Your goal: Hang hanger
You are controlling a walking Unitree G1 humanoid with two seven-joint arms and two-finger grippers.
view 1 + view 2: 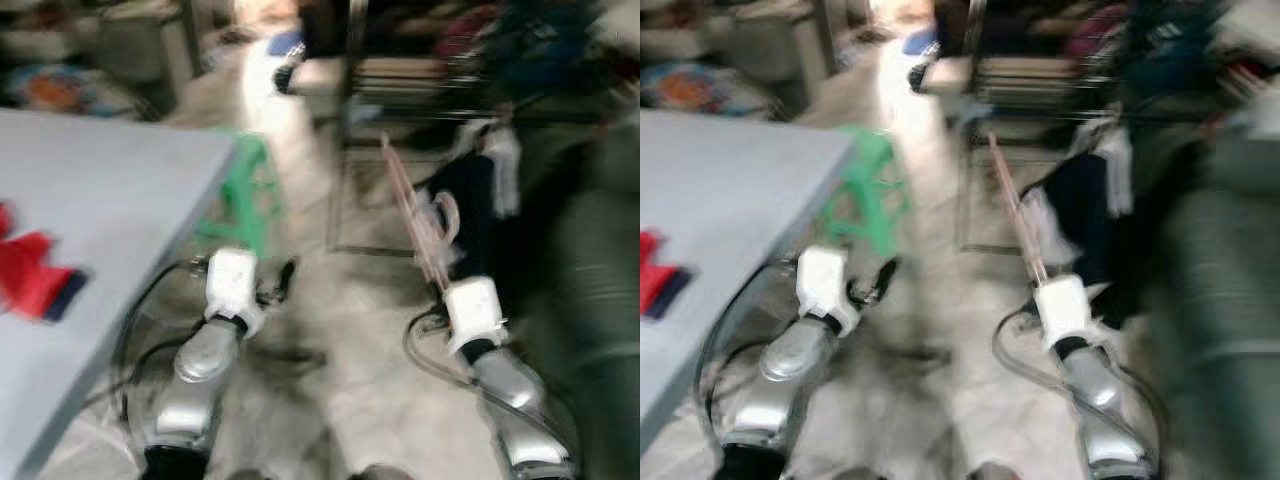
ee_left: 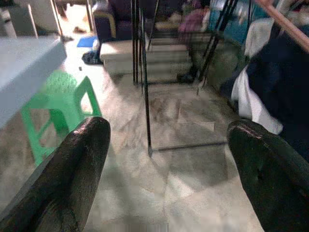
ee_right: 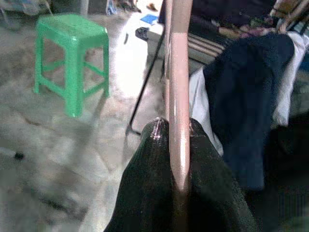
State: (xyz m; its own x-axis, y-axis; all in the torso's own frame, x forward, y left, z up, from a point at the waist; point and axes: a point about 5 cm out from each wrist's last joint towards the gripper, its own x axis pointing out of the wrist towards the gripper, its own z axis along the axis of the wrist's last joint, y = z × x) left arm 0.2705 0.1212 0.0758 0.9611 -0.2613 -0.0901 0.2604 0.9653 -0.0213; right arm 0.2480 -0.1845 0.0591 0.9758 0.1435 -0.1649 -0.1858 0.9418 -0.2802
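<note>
Head views were motion-blurred. Right hand (image 1: 432, 262) sat low on the right, clamped on a thin pinkish hanger (image 1: 408, 208) that ran up and away from the fingers toward a black metal clothes rack (image 1: 345, 150). Dark and white garments (image 1: 478, 190) hung just beside the hanger. Left hand (image 1: 284, 277) was low and nearer the middle, carrying nothing. A grey flat bench (image 1: 110, 190) filled the left side, with a red cloth (image 1: 30, 272) on it. A green plastic stool (image 1: 247, 190) stood past the bench corner on pale mottled floor (image 1: 330, 330).

Left wrist view — two rounded black fingers (image 2: 72, 179) stood wide apart, nothing between them. Beyond: green stool (image 2: 60, 111), thin black rack legs (image 2: 144, 87), a dark garment with white fabric (image 2: 270, 92), marbled floor.

Right wrist view — black fingers (image 3: 145, 193) pressed together on the hanger (image 3: 179, 96), a smooth pink bar running straight up. Green stool (image 3: 72, 58) well apart; navy garment (image 3: 246, 96) close by the bar.
</note>
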